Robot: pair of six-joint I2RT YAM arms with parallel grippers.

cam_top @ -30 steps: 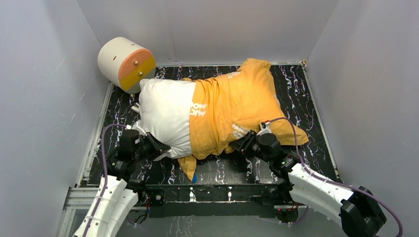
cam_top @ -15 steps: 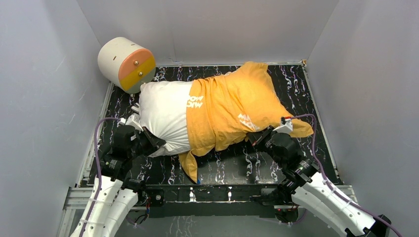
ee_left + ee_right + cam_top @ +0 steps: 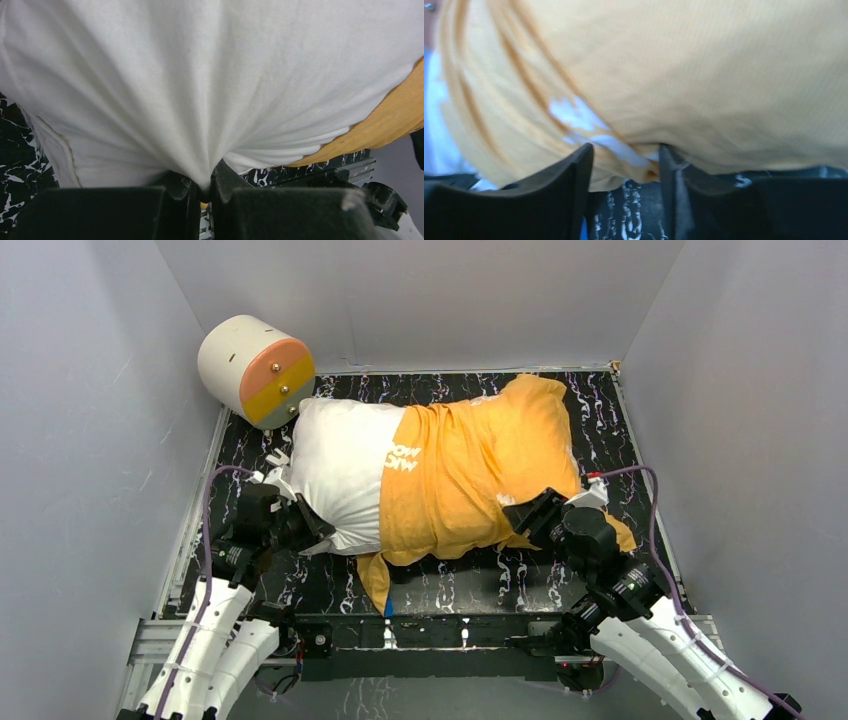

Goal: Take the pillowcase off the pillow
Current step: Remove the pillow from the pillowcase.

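Pillow [image 3: 340, 475] lies across the counter [image 3: 450, 585], long axis running left to right, with its bare white end near the cylinder [image 3: 255, 368] at far left. Pillowcase [image 3: 470, 475] is orange face up and covers the right-hand stretch only. Its open mouth sits at about mid-length and faces left, and a loose flap trails off the near edge, showing a sliver of blue underneath. The left arm [image 3: 215, 630] reaches in at the near-left corner of the pillow. In its wrist view the left jaws are pressed together on a pinch of white cloth, with creases fanning out from the bite, so we take the pillow end as anchored. The right arm [image 3: 640, 610] comes in from the near right, at the pillowcase's near edge. Its wrist view is blurred; the right jaws stand part-way apart and opening, with the black-and-white counter showing in the gap below the orange cloth, so we read no grip on the pillowcase. The relation that matters is that the case lies to the right of the left jaws and comes off toward its closed right end, along the pillow's long axis. The right arm is the nearer one to the case, so we judge the pull to be rightward while the left holds. One risk we see is the right jaws getting pillow cloth pinched in with the case when they close.
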